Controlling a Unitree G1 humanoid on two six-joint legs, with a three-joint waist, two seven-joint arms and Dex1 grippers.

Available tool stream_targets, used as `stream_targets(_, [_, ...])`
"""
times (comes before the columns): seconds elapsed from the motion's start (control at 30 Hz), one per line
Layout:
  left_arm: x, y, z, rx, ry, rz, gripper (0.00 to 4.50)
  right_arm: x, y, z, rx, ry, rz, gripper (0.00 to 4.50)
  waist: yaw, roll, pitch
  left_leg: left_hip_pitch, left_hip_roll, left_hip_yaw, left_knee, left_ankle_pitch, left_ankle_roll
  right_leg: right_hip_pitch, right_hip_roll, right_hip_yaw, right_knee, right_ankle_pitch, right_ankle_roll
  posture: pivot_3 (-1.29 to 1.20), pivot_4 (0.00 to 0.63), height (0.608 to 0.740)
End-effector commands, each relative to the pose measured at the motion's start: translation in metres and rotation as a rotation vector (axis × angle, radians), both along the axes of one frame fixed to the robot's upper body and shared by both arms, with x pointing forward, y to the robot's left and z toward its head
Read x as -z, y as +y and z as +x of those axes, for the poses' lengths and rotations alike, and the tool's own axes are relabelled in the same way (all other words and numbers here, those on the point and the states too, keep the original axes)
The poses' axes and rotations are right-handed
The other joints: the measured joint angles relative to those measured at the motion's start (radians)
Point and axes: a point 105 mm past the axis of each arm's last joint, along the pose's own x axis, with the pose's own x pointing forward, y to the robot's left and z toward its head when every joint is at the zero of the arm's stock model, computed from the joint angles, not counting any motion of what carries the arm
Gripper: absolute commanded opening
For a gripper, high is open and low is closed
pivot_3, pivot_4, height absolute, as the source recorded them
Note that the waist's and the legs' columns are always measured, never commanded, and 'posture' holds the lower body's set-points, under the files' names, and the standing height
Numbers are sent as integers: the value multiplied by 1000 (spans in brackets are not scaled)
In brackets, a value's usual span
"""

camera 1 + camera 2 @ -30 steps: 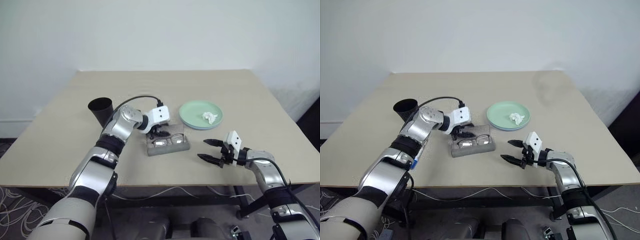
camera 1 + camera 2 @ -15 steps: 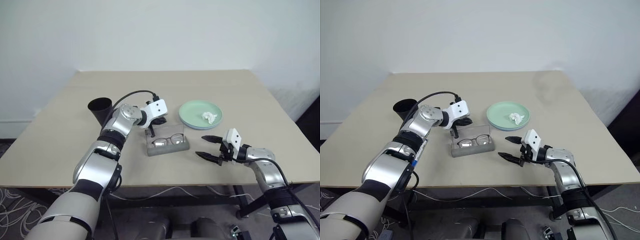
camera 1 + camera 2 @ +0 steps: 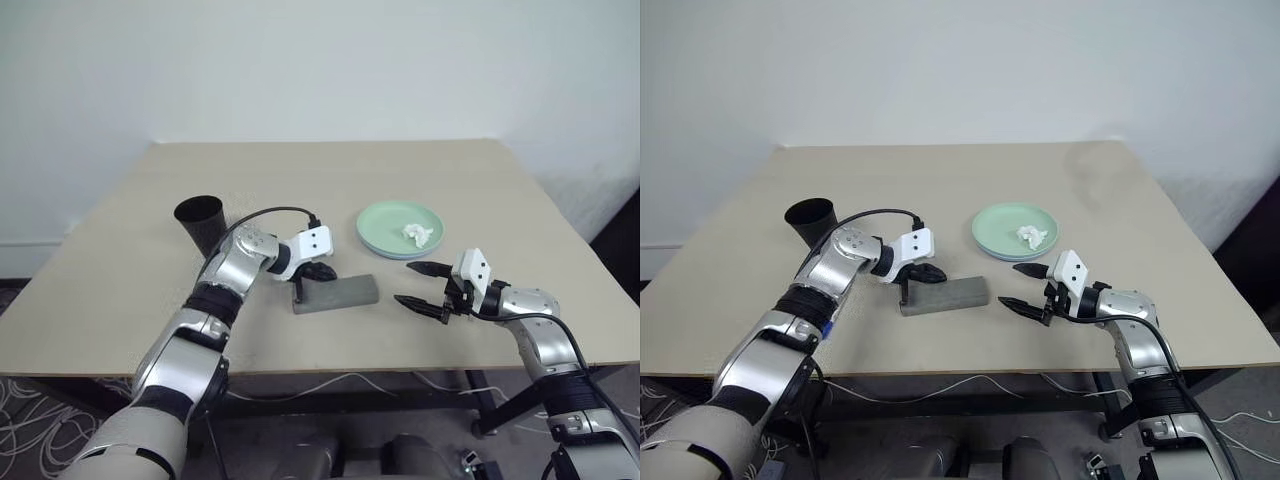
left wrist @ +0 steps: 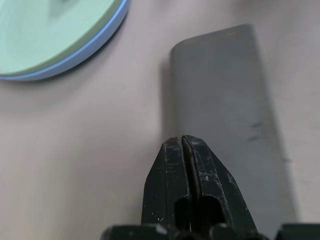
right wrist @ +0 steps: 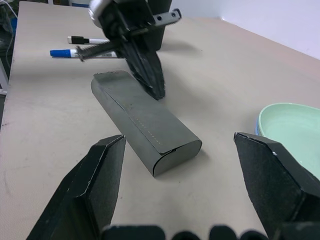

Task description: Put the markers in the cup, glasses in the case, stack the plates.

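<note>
The grey case lies closed on the table, and the glasses are hidden. My left gripper is shut with nothing in it, its tip down by the case's left end. My right gripper hovers open just right of the case, its fingers wide apart and empty. The mint green plate rests on the light blue plate. The black cup stands upright behind my left arm. Two markers lie on the table beside the cup, one dark-ended and one blue-capped.
A small white crumpled scrap lies on the green plate. The table's front edge runs just below my right gripper. Bare tabletop stretches behind the plates and to the left of the cup.
The case, open with the glasses showing inside, is now closed. My left gripper shut and came down to the case's left end. My right gripper rose a little, still open.
</note>
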Motion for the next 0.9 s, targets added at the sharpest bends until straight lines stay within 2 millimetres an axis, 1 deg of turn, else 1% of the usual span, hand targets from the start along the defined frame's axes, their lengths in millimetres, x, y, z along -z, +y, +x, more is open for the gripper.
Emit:
stream_targets(0.03, [-8,-1,-9,8,-6,-31,10,-14,2,4,-8,-45,16,3771,0,0,0,0,0,0,0,0,0,0,0,0,0,0,0,0,0,738])
stream_targets(0.13, [-6,5,-10,-40,-28,-23,10,-13,4,4,-17,-41,15,3771,0,0,0,1,0,0,0,0,0,1,0,1,0,0,0,0,0,738])
stream_targets(0.23, [-15,14,6,-194,-134,-61,10,-12,7,4,-32,-38,13,3771,1,0,0,2,0,0,0,0,0,1,0,1,1,0,0,0,0,738])
stream_targets(0.3, [-21,28,25,-374,-216,-72,10,-13,8,4,-37,-38,14,3771,4,0,0,1,0,-1,0,0,0,1,0,1,1,0,0,0,0,738])
stream_targets(0.37, [-27,47,39,-592,-279,-90,10,-13,9,4,-41,-38,14,3771,4,0,0,1,0,-1,0,0,0,1,0,1,1,0,0,0,0,738])
stream_targets(0.43, [-27,61,38,-727,-294,-118,10,-13,10,4,-49,-36,12,3771,4,0,0,1,0,0,0,0,0,1,0,1,1,0,0,0,0,738])
stream_targets(0.5, [-23,69,31,-797,-282,-127,10,-12,11,4,-57,-32,8,3771,2,0,0,2,0,0,0,0,0,1,0,1,1,0,0,0,0,738])
stream_targets(0.57, [-19,81,24,-891,-254,-124,378,-11,12,4,-66,-29,6,3771,4,0,0,1,0,1,0,-1,-1,0,0,0,0,0,0,0,0,738])
stream_targets(0.63, [-16,89,19,-964,-229,-128,954,-11,12,5,-71,-27,4,3771,4,0,0,1,0,1,0,-1,-1,0,1,0,0,0,0,0,0,738])
stream_targets(0.73, [-9,103,9,-1053,-172,-95,2045,-10,14,6,-79,-23,2,3771,6,0,0,1,0,0,1,-1,-1,1,1,0,1,0,0,0,0,738])
stream_targets(0.83, [-5,120,4,-1168,-141,-57,3081,-9,16,7,-87,-20,1,3771,7,0,0,2,0,0,2,-1,-1,3,1,0,1,0,0,0,0,738])
stream_targets(0.9, [-4,127,2,-1211,-140,-31,3801,-7,17,6,-91,-17,0,3771,6,0,0,3,0,0,2,-1,-1,3,1,0,1,0,0,0,0,738])
